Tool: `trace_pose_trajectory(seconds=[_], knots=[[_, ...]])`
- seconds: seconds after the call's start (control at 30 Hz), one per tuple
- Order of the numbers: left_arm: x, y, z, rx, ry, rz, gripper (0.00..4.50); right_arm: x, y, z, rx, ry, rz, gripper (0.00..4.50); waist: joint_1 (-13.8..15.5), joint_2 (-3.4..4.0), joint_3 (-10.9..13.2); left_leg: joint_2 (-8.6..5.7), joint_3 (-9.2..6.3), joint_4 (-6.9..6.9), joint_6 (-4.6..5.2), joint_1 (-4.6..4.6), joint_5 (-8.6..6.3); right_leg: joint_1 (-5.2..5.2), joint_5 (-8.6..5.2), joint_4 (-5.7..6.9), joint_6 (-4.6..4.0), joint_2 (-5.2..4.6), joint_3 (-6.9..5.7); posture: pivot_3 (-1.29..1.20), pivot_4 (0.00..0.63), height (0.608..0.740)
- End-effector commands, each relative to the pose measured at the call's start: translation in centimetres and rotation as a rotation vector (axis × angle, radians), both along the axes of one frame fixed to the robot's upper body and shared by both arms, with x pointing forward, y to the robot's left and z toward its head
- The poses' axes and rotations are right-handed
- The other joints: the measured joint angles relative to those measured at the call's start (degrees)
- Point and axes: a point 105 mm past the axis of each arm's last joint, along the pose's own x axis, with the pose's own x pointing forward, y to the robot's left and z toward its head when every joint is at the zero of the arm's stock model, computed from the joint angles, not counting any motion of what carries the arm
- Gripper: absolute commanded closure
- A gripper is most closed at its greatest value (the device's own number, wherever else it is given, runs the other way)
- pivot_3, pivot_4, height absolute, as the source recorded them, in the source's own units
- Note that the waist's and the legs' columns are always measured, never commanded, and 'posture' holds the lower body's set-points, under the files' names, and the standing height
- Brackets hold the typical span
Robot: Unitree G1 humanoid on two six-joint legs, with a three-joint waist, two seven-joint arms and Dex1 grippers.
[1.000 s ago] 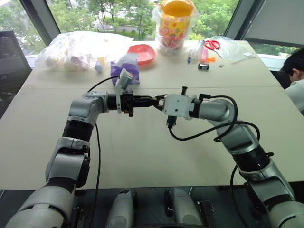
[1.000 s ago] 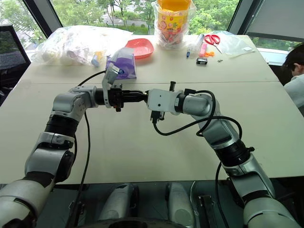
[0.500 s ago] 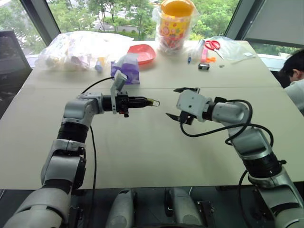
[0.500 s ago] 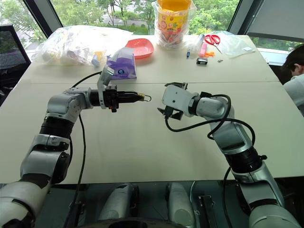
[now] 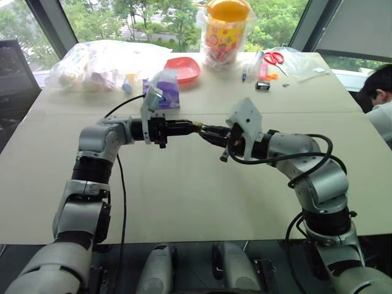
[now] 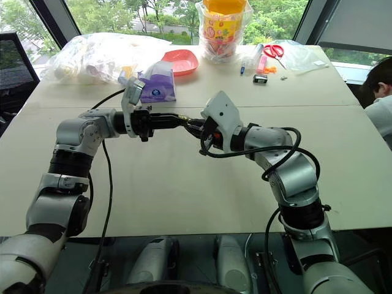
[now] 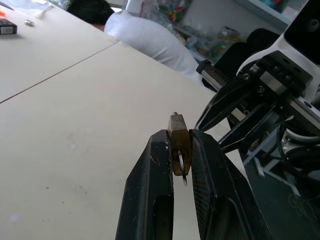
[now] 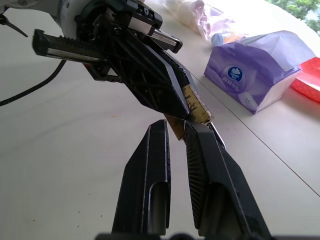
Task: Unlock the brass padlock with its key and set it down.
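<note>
Tool on my left arm (image 7: 181,150) was clamped on the brass padlock (image 7: 179,144) above the table (image 5: 184,196), my right tool (image 8: 177,131) nearly together just beside it, unlocking and set-down seemingly still undone.

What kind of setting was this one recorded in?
Probably an office or lab workroom: a large pale table by tall windows with trees outside, cluttered with bagged supplies and red-handled scissors.
</note>
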Motion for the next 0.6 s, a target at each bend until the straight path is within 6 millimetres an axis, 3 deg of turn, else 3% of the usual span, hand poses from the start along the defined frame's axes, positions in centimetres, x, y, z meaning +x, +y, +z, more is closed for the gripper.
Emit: trace_pose_trajectory(seconds=[0.03, 0.37, 0.43, 0.6], knots=[[-0.95, -0.29, 1.02, -0.023, -0.045, -0.045, 4.48, 0.48, -0.15, 1.09, 0.005, -0.047, -0.014, 3.92, -0.02, 0.0, 0.0, 0.0, 0.0, 0.0, 0.0, 0.0, 0.0, 0.0, 0.0, 0.0, 0.0, 0.0, 0.0, 0.0, 0.15, 0.74], [-1.21, 0.2, 1.16, -0.029, -0.04, -0.035, 4.48, 0.81, -0.44, 0.74, 0.02, 0.018, -0.021, 3.92, 0.03, 0.0, 0.0, 0.01, -0.01, -0.01, 0.0, -0.01, 0.0, 0.0, 0.0, -0.01, 0.0, 0.0, 0.0, 0.0, 0.15, 0.74], [-1.14, 0.27, 1.28, -0.031, -0.042, -0.031, 4.48, 0.46, -0.3, 0.72, 0.027, 0.021, 0.003, 4.47, 0.01, 0.0, 0.0, 0.01, 0.0, 0.0, 0.0, -0.01, 0.0, 0.0, 0.0, -0.02, 0.0, 0.0, 0.0, 0.0, 0.15, 0.74], [-0.97, 0.48, 1.16, -0.028, -0.041, -0.018, 4.48, 0.39, -0.45, 0.95, 0.035, 0.015, -0.002, 4.49, -0.01, 0.0, 0.0, 0.01, -0.01, -0.01, 0.0, -0.01, 0.0, 0.0, 0.0, -0.02, 0.0, 0.0, 0.0, 0.0, 0.15, 0.74]])
